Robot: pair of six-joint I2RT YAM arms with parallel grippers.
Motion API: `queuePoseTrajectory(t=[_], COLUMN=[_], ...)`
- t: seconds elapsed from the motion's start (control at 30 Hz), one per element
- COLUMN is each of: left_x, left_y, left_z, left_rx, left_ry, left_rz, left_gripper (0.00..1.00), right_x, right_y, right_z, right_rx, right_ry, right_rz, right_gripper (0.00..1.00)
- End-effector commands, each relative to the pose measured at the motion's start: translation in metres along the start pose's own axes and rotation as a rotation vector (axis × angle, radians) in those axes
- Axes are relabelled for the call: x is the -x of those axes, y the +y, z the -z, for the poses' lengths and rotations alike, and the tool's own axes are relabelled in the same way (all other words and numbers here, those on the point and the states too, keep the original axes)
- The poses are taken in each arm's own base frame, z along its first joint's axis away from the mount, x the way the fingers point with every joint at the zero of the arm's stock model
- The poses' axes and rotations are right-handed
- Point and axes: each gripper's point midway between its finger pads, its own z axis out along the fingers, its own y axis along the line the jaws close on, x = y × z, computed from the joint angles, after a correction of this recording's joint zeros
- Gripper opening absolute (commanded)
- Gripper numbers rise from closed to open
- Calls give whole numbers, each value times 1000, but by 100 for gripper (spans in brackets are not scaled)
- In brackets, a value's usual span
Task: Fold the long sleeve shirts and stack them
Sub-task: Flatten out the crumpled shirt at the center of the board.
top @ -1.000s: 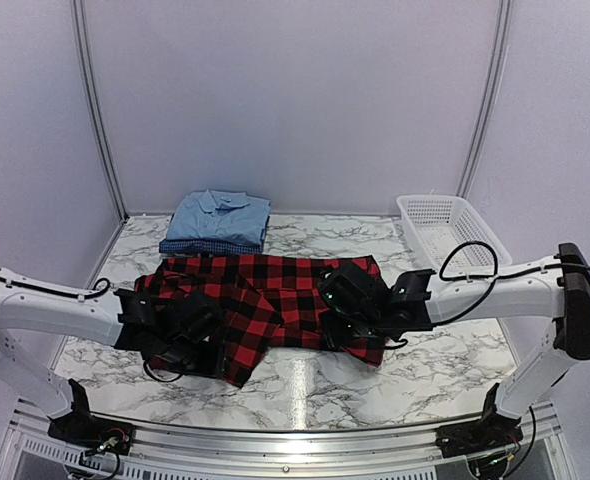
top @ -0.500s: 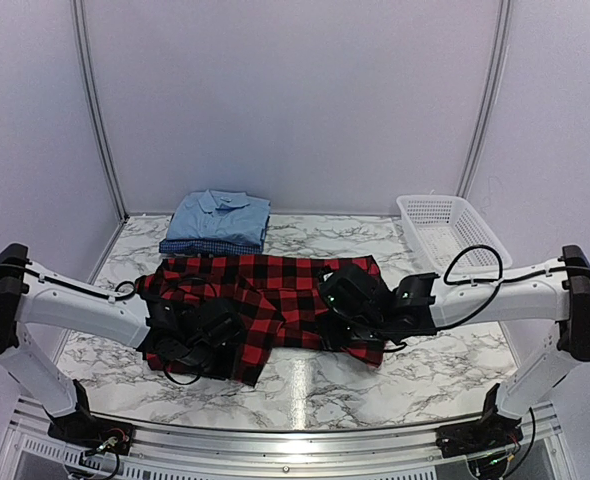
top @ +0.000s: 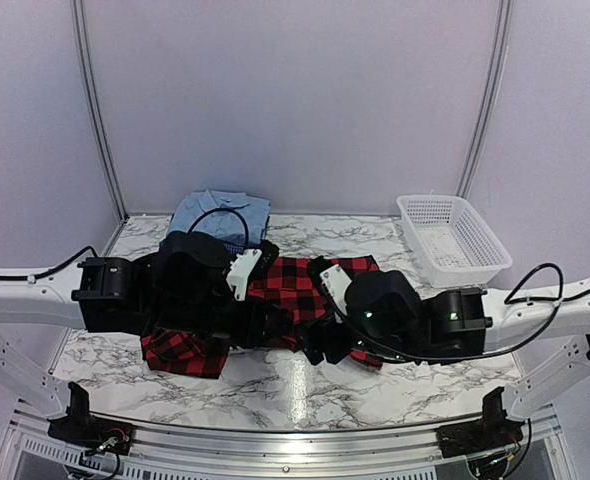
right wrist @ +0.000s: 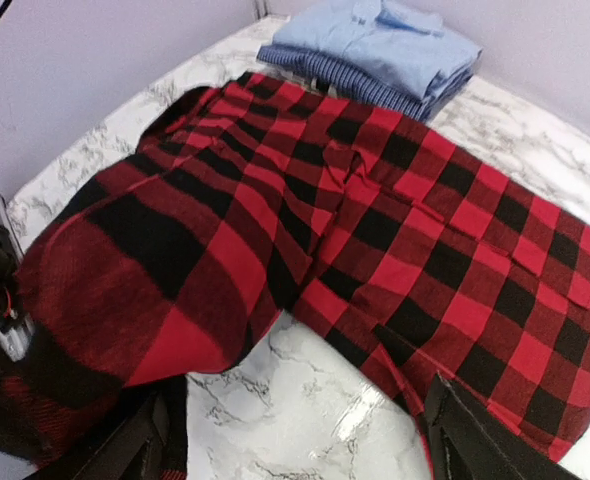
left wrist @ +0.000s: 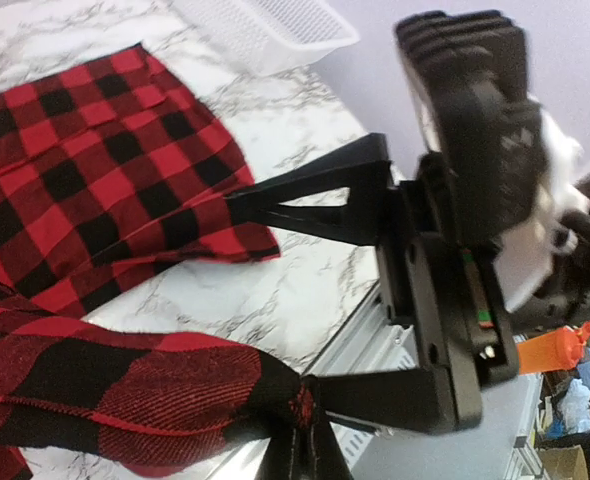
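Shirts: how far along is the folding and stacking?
Done: the light blue shirt lies folded on the dark blue checked shirt. In hand: the plaid shirt, partly folded, with the left claw and right claw at it. Remaining: finish folding it and stack it.

Red-black plaid shirt [right wrist: 375, 230] rumpled, half-spread — light blue shirt [right wrist: 375, 40] folded atop checked shirt [right wrist: 355, 80]

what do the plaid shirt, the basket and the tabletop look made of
plaid shirt: soft matte woven cloth, maybe flannel; it drapes and creases. basket: likely white plastic, mesh walls. tabletop: glossy marble pattern with glare; stone or laminate, unclear.
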Motion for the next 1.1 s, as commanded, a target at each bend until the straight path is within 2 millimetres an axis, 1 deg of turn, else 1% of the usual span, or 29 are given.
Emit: queuePoseTrajectory(t=[0.0,0.03,0.07,0.13,0.17,0.2,0.23,0.3,0.37,0.43,0.5,0.53,0.6,0.7,0.73,0.8,0.83,0.9,0.97,1.03,1.07], left_x=[31,37,34,33,34,39,45,59,70,87,109,122,153,212,234,281,306,346,380,403,414], left_y=[-78,-91,-110,-134,-140,-142,-138,-118,-90,-52,-11,6,38,74,87,107,121,136,155,182,192], left_z=[38,45,54,65,69,73,75,77,80,83,94,100,113,134,134,145,150,146,135,119,114], left_rx=[-214,-244,-301,-369,-386,-383,-358,-252,-151,-34,81,120,204,304,312,312,331,308,275,247,231], left_ry=[-104,-123,-118,-123,-130,-149,-176,-241,-290,-323,-370,-389,-435,-523,-539,-611,-643,-671,-685,-689,-698], left_rz=[-153,-181,-220,-275,-286,-280,-263,-235,-198,-135,-92,-86,-105,-141,-136,-138,-143,-163,-165,-139,-140], left_gripper=[0,0,0,0,0,0,0,0,0,0,0,0,0,0,0,0,0,0,0,0,0], right_x=[33,39,43,51,53,53,52,47,40,30,25,22,21,21,21,20,19,16,11,7,5], right_y=[-24,-30,-37,-47,-52,-57,-62,-70,-81,-94,-106,-109,-120,-136,-142,-153,-161,-169,-175,-176,-175], right_z=[34,42,49,57,57,55,51,42,31,18,8,1,-11,-29,-35,-47,-53,-65,-76,-86,-90], right_rx=[-85,-101,-124,-150,-161,-173,-184,-220,-253,-267,-276,-264,-266,-279,-288,-298,-302,-303,-301,-295,-288], right_ry=[-120,-141,-152,-168,-164,-150,-134,-105,-75,-35,-20,-10,-3,18,25,40,46,64,87,109,118], right_rz=[-26,-40,-54,-79,-88,-97,-102,-108,-126,-155,-176,-179,-190,-198,-197,-196,-203,-204,-201,-194,-188], right_gripper=[86,87,87,88,89,89,88,88,88,88,88,88,88,88,88,88,88,87,87,87,87])
